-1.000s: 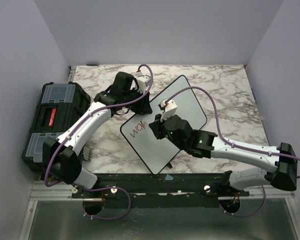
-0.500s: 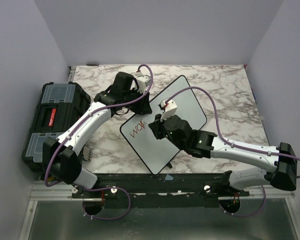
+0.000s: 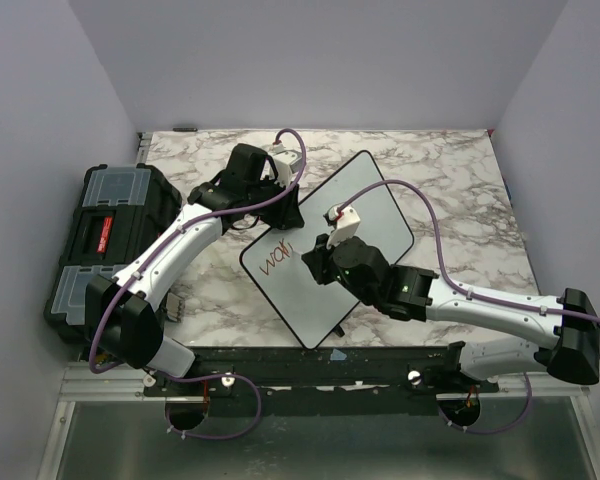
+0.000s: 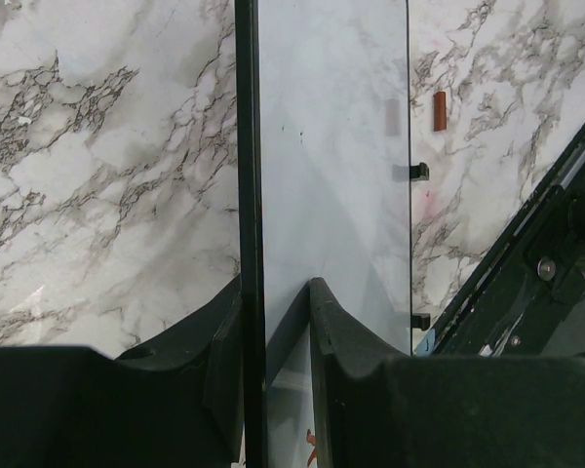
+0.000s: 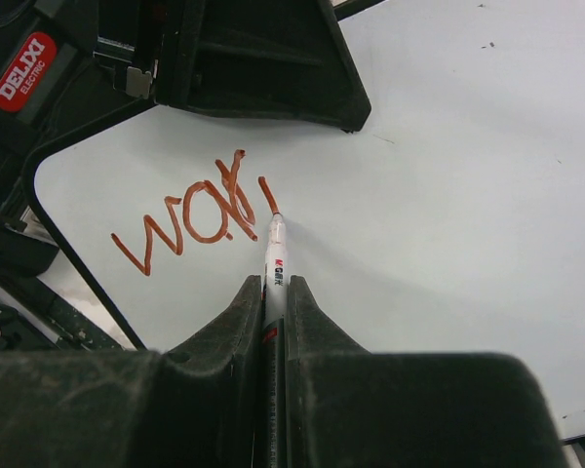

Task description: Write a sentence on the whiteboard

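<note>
Left gripper (image 4: 273,302): jaws narrowly parted and clamped on the whiteboard (image 4: 331,146) at its far-left edge, with the black rim running between them.

Right gripper (image 5: 270,283): jaws almost closed, gripping a white marker (image 5: 274,244). Its red tip touches the board at the foot of a short stroke.

The sentence (image 5: 200,214) reads roughly "wo" followed by partial letters, in red, near the board's left corner.

The whiteboard rests skewed on the marble tabletop (image 3: 450,170) between both arms. A black toolbox (image 3: 110,230) sits at the tabletop's left side.
</note>
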Robot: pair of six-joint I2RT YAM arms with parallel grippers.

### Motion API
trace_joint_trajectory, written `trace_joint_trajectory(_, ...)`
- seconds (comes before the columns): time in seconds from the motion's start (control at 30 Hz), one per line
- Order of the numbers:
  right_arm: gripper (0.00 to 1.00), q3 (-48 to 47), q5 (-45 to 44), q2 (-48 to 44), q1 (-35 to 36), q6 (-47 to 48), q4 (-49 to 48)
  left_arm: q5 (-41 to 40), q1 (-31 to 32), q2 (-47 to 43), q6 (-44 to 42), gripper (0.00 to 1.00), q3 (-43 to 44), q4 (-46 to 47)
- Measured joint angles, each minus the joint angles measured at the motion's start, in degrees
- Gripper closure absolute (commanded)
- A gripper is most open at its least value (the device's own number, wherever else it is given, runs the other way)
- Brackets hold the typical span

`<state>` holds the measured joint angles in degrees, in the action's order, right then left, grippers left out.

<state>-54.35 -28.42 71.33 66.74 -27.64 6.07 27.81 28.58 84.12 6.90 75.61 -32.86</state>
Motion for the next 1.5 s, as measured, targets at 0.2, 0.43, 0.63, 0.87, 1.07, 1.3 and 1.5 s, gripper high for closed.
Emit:
trace_joint_trajectory(0.2,0.99,0.0,0.0,0.0,0.0,0.1,0.0,0.0,0.0,0.0,0.0,1.0,0.0,0.0)
trace_joint_trajectory(0.43,0.99,-1.9,-0.2,1.5,0.0,0.9,0.1,-0.2,0.0,0.0,0.0,1.0,0.0,-0.1)
trace_joint_trajectory(0.63,0.99,-3.7,-1.0,2.7,0.0,1.8,0.1,-0.3,0.0,0.0,0.0,1.0,0.0,-0.1)
trace_joint_trajectory(0.87,0.99,-5.5,-3.0,3.9,0.0,2.2,0.0,-0.3,0.0,0.0,0.0,1.0,0.0,-0.1)
trace_joint_trajectory(1.07,0.99,-5.6,-4.9,4.1,0.0,2.2,0.1,-0.3,0.0,0.0,0.0,1.0,0.0,-0.1)
trace_joint_trajectory(1.3,0.99,-5.3,-5.4,3.9,0.0,1.5,0.3,-0.3,0.0,0.0,0.0,1.0,0.0,-0.1)
trace_joint_trajectory(1.5,0.99,-3.6,-5.4,2.7,0.0,0.4,0.9,-0.3,0.0,0.0,0.0,1.0,0.0,-0.1)
